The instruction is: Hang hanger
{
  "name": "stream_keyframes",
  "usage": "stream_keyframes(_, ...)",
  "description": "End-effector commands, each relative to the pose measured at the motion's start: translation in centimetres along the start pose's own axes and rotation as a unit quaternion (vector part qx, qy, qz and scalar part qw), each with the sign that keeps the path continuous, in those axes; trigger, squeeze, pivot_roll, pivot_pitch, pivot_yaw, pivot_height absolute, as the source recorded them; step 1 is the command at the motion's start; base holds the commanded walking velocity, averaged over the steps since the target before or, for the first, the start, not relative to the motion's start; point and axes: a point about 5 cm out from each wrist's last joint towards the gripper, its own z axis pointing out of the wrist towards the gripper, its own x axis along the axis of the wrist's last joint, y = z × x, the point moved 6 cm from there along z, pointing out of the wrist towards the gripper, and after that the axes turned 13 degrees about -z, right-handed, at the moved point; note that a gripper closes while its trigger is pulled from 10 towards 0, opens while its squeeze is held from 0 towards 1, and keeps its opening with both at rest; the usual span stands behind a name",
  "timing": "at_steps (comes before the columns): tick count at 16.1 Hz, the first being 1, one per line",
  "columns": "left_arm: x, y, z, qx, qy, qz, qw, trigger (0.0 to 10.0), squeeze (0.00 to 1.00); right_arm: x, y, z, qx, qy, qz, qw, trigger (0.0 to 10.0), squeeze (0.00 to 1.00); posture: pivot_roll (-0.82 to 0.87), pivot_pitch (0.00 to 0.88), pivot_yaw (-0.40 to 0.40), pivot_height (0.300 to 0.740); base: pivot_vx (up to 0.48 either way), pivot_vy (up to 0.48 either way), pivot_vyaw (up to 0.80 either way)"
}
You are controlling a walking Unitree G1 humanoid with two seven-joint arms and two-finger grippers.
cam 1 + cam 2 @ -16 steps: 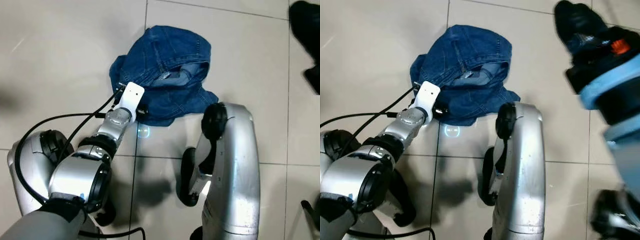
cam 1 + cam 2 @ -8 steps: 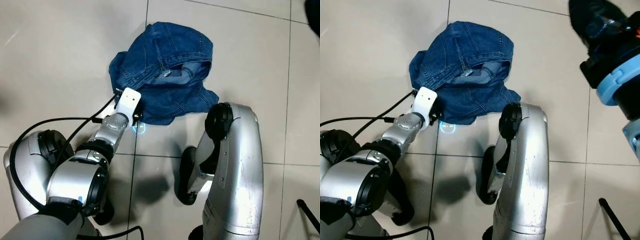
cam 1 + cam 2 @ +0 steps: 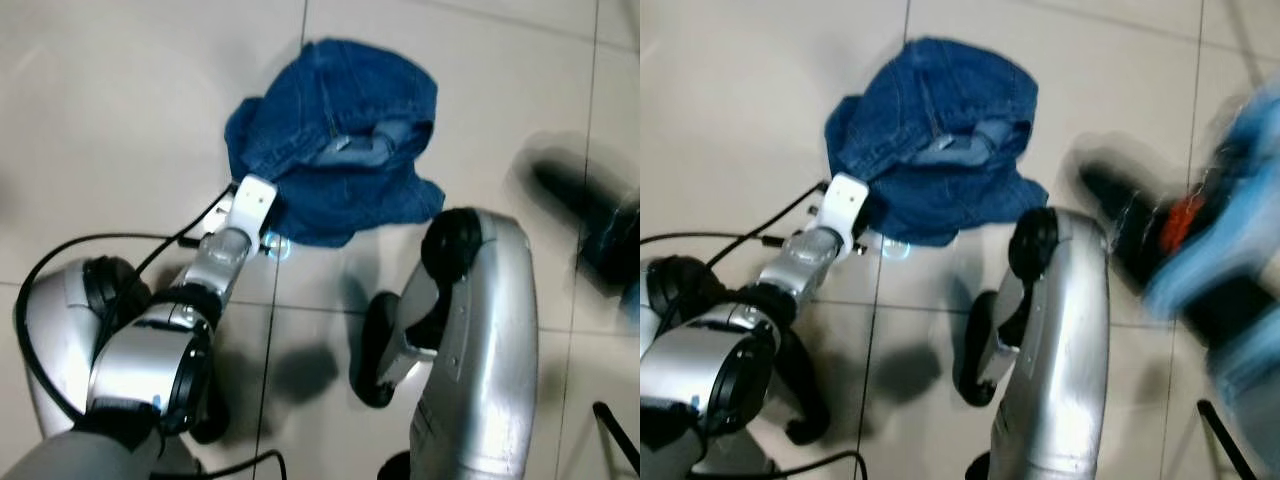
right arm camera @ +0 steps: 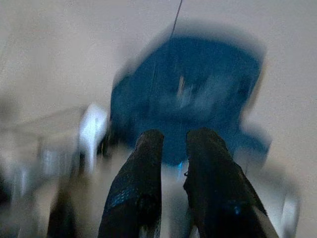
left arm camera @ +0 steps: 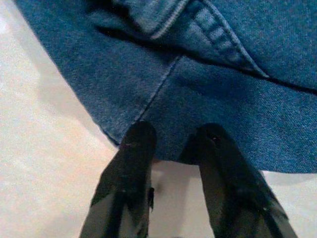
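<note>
Denim, a crumpled blue garment (image 3: 335,140) lying soft and floppy on pale floor tiles (image 3: 120,110), so I'd pinch its near hem, where my left gripper (image 5: 171,144) hovers slightly parted, empty.

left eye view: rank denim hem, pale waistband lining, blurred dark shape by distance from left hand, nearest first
1. Denim hem, right at the left hand, its fingers at the edge.
2. Pale waistband lining, farther up the denim pile, mid-heap.
3. Blurred dark shape, far off to the robot's right in the air.
</note>
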Motion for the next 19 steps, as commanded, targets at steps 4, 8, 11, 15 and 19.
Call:
stream_keyframes(4, -2.0, 1.6, -0.3, -0.029, -0.005, -0.028, 0.999, 10.0, 1.00, -2.7, -0.7, -2.3, 0.059, -0.054, -0.012, 0.997, 10.0, 0.00, -0.76, 0.800, -0.133, 0.300, 0.000, 0.000, 0.00)
stream_keyframes(8, 0.2, 2.9, -0.3, -0.064, 0.040, -0.029, 0.997, 10.0, 1.00, -3.8, -0.2, -4.3, 0.071, -0.078, 0.001, 0.994, 10.0, 0.00, -0.75, 0.801, -0.123, 0.300, 0.000, 0.000, 0.00)
stream_keyframes(11, 2.8, 2.7, -0.2, -0.075, 0.079, -0.049, 0.993, 10.0, 1.00, -4.1, 0.2, -5.5, 0.067, -0.088, 0.008, 0.994, 10.0, 0.00, -0.73, 0.796, -0.116, 0.300, 0.000, 0.000, 0.00)
stream_keyframes(15, 3.8, 1.6, -0.2, -0.054, 0.094, -0.019, 0.994, 10.0, 0.00, -4.0, 0.4, -6.1, 0.063, -0.088, 0.006, 0.994, 10.0, 0.00, -0.74, 0.792, -0.120, 0.300, 0.000, 0.000, 0.00)
stream_keyframes(19, 3.8, 1.2, 0.1, -0.040, 0.074, 0.005, 0.996, 10.0, 0.00, -2.8, 0.4, -6.2, 0.070, -0.068, -0.009, 0.995, 10.0, 0.00, -0.77, 0.802, -0.138, 0.300, 0.000, 0.000, 0.00)
